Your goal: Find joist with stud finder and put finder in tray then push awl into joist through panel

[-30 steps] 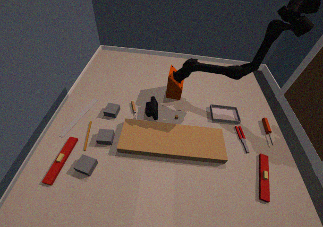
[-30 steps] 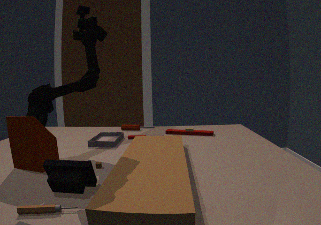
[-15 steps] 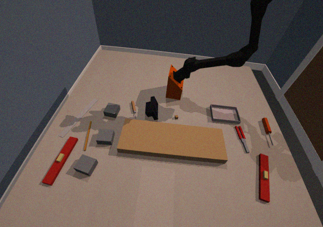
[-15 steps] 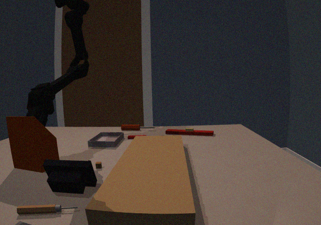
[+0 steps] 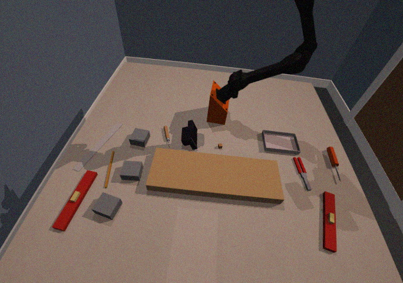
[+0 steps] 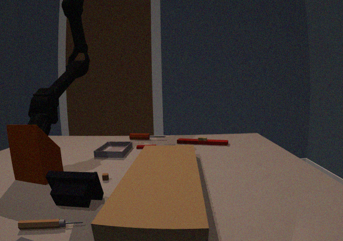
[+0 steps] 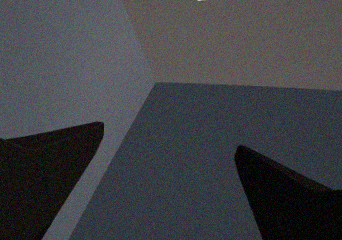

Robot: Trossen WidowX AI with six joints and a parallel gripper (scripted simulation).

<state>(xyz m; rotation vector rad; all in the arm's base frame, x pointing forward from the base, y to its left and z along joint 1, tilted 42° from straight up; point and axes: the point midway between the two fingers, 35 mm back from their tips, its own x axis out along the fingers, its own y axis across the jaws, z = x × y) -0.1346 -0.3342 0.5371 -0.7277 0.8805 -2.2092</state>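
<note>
Floor panel [image 5: 213,177] [image 6: 160,184] lies on 1 pale surface [image 5: 195,240] [image 6: 263,184]; blue-grey walls [image 5: 202,36] [image 6: 228,68] [image 7: 219,150] surround it (dimly); gripper [image 7: 172,140] released.

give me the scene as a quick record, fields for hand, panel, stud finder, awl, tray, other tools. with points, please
hand: open [image 7: 169,137], nothing between the fingers
panel: wide tan board [image 5: 214,175] [image 6: 160,184], no hole seen in its top
stud finder: probably the black block [image 5: 190,135] [image 6: 73,187], off the panel, between awl and small brown cube [image 5: 220,145] [image 6: 105,176]
awl: wooden handle [image 5: 166,132] [image 6: 39,224], lying flat
tray: grey rim [image 5: 280,152] [image 6: 112,155], nothing in it
other tools: orange-handled screwdriver [image 5: 333,157] [image 6: 139,136], red-handled chisel or pliers [image 5: 302,173], two red levels
</note>
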